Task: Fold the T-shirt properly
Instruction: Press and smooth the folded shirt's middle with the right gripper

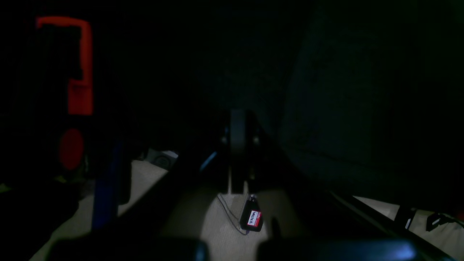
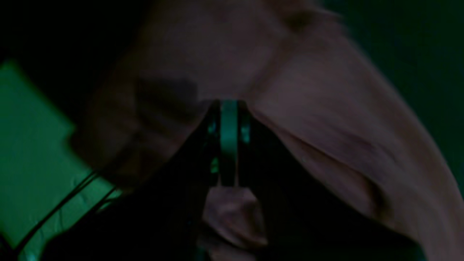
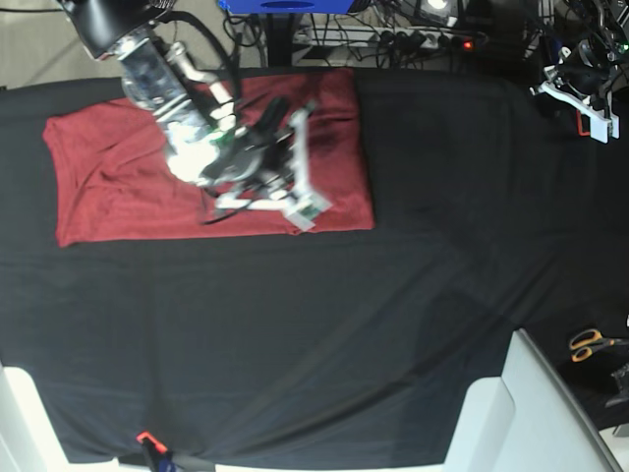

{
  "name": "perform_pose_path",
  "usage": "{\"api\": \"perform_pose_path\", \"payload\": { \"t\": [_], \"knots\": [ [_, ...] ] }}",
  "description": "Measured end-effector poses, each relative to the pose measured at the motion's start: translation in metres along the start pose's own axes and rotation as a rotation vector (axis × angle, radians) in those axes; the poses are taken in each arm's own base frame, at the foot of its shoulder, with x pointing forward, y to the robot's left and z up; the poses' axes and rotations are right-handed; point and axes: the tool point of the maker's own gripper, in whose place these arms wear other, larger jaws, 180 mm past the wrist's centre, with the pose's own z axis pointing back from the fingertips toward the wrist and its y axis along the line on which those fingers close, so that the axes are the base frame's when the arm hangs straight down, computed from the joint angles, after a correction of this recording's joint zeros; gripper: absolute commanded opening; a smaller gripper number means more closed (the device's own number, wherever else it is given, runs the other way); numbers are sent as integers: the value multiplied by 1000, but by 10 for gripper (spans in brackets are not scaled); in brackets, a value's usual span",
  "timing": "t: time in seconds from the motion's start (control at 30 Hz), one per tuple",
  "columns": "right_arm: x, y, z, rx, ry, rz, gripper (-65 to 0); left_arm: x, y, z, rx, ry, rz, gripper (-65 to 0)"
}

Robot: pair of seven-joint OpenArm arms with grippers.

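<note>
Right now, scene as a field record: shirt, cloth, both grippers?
shirt: maroon, part-folded rectangle, far left of the base view
cloth: black, covers the table, under the shirt
right gripper: over the shirt's near right corner, shut on a fold of the shirt
left gripper: far right edge, off the shirt, shut, holds nothing
scissors: orange handles, near right

A black cloth (image 3: 324, 324) covers the whole table, spreading wide below and to the side of the working gripper. Cables and a power strip (image 3: 393, 39) crowd the far edge, orange-handled scissors (image 3: 590, 344) lie far off at the near corner, and pale beige floor (image 1: 221, 224) shows dimly beneath the idle arm.
</note>
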Motion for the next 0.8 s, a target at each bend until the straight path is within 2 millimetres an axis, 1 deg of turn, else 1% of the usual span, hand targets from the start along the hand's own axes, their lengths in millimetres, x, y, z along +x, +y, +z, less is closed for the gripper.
{"api": "perform_pose_path", "payload": {
  "t": [0.07, 0.1, 0.17, 0.23, 0.37, 0.43, 0.6, 0.7, 0.8],
  "knots": [
    [1, 11, -8, 34, 4, 10, -642, 0, 0, 0, 0, 0, -1, -650],
    [-1, 14, -13, 40, 20, 3, -642, 0, 0, 0, 1, 0, -1, -650],
    [-8, 12, -21, 44, 54, -4, -642, 0, 0, 0, 0, 0, 0, -650],
    [-13, 6, -26, 34, 76, -7, -642, 0, 0, 0, 0, 1, 0, -650],
    [-12, -6, -30, 21, 68, -18, -642, -2, 1, 1, 1, 4, 0, -650],
    [-14, -17, -31, 4, 70, -52, -642, -2, 1, 1, 3, 6, -1, -650],
    [-26, -45, -25, -50, 81, -110, -642, -2, 1, 1, 2, 4, 0, -650],
    [-35, -54, -22, -68, 98, -108, -642, -2, 1, 1, 3, 6, -1, -650],
    [-38, -64, -19, -87, 104, -102, -642, -2, 1, 1, 1, 5, 0, -650]
  ]
}}
